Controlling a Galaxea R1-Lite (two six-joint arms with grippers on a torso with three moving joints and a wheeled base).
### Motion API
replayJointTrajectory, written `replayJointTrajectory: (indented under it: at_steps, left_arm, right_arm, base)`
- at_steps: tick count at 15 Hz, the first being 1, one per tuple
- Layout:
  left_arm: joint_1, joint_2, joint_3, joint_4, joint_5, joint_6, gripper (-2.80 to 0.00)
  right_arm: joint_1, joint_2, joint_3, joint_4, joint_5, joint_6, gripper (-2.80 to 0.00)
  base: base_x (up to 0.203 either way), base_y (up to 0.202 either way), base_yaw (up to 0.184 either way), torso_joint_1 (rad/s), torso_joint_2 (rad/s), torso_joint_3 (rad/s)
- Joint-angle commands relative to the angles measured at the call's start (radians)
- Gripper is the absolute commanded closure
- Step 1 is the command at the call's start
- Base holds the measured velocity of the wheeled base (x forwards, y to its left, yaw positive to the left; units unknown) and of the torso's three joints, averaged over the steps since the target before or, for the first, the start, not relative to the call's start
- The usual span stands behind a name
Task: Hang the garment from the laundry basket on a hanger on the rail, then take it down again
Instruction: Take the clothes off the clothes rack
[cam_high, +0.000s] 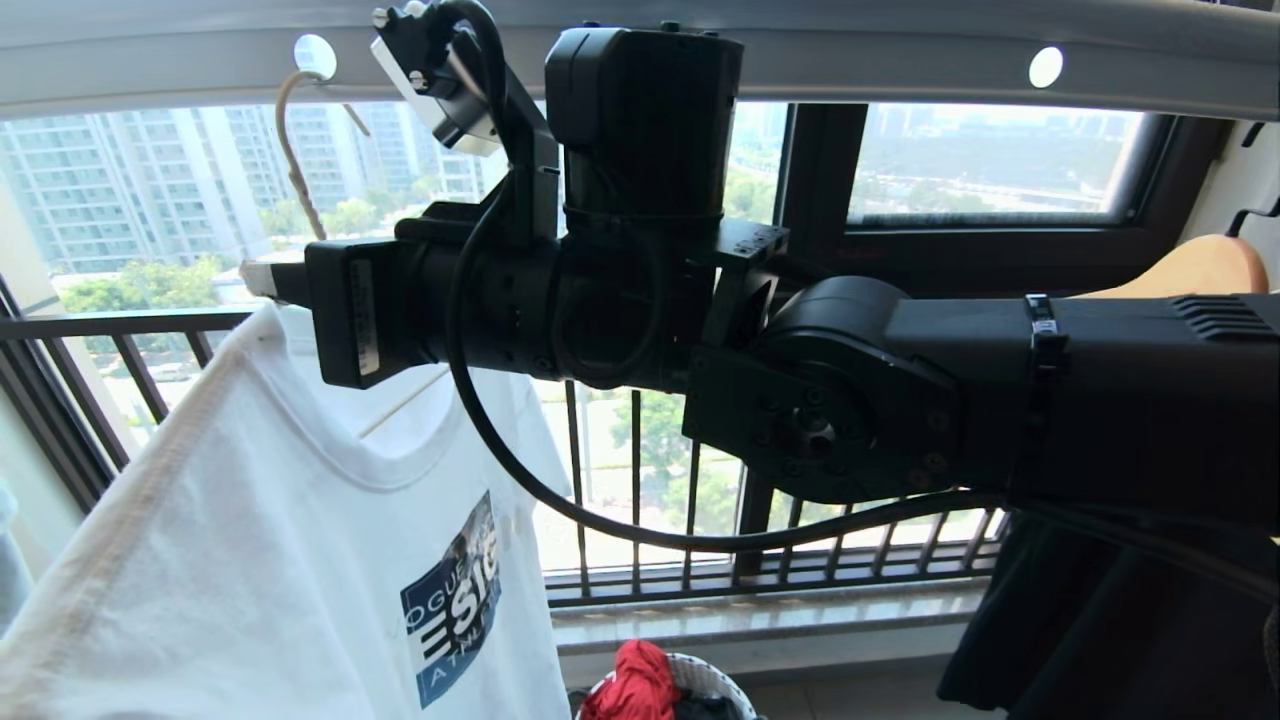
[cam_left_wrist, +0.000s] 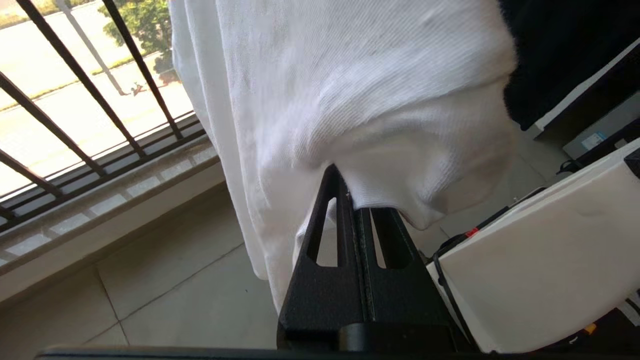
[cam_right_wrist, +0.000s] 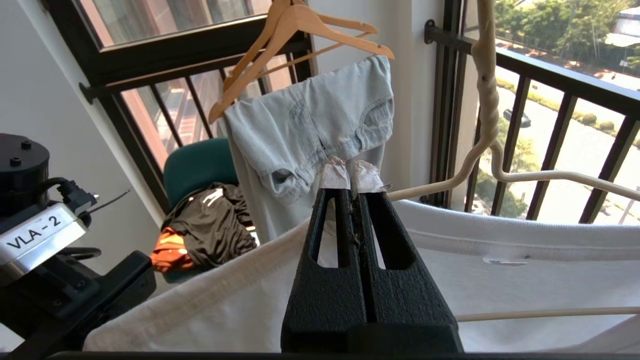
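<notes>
The garment (cam_high: 300, 520) is on the hanger (cam_high: 292, 150), hooked in the rail (cam_high: 900, 60) – left gripper (cam_left_wrist: 356, 200) pinches its fabric, right gripper (cam_right_wrist: 352, 177) clamps the hanger's shoulder – taking down remains

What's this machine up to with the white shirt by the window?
The robot is working a white T-shirt that sits on a thin cream hanger, whose hook is in a hole of the grey rail overhead. Its right gripper is shut at the hanger's shoulder by the shirt's collar. Its left gripper is shut on a fold of the shirt lower down. The laundry basket stands on the floor below.
</notes>
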Motion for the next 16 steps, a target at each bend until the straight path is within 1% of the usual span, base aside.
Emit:
replayJointTrajectory:
  at_steps: [1, 2, 5, 7, 9, 13, 14, 16]
  left_arm:
    - [-0.039, 0.004, 0.003, 0.006, -0.008, 0.001, 0.00]
    - [-0.062, 0.002, 0.003, 0.008, -0.009, 0.001, 0.00]
    - [-0.101, 0.000, 0.007, 0.040, -0.010, 0.004, 0.00]
    - [-0.121, -0.021, 0.030, 0.049, -0.007, 0.007, 0.00]
    - [-0.125, -0.046, 0.060, 0.051, -0.006, 0.018, 0.00]
    - [-0.127, -0.094, 0.098, 0.055, -0.002, 0.020, 0.00]
    - [-0.127, -0.102, 0.098, 0.075, -0.002, 0.024, 0.00]
    - [-0.127, -0.106, 0.098, 0.124, -0.002, 0.058, 0.00]
  right_arm:
    - [0.007, 0.004, -0.006, -0.002, 0.005, -0.002, 0.00]
    - [0.007, 0.004, -0.009, -0.003, 0.005, -0.013, 0.00]
    - [0.006, 0.007, -0.009, -0.003, 0.003, -0.014, 0.00]
    - [0.005, 0.015, -0.009, -0.031, 0.003, -0.014, 0.00]
    - [0.002, 0.022, -0.010, -0.038, 0.002, -0.014, 0.00]
    - [-0.021, 0.039, -0.017, -0.038, 0.002, -0.014, 0.00]
    - [-0.034, 0.042, -0.018, -0.038, 0.000, -0.014, 0.00]
    - [-0.054, 0.047, -0.017, -0.038, 0.000, -0.014, 0.00]
  base:
    - [0.000, 0.000, 0.000, 0.000, 0.00, 0.000]
    - [0.000, 0.000, 0.000, 0.000, 0.00, 0.000]
    - [0.000, 0.000, 0.000, 0.000, 0.00, 0.000]
    - [0.000, 0.000, 0.000, 0.000, 0.00, 0.000]
    - [0.000, 0.000, 0.000, 0.000, 0.00, 0.000]
    - [0.000, 0.000, 0.000, 0.000, 0.00, 0.000]
    - [0.000, 0.000, 0.000, 0.000, 0.00, 0.000]
    - [0.000, 0.000, 0.000, 0.000, 0.00, 0.000]
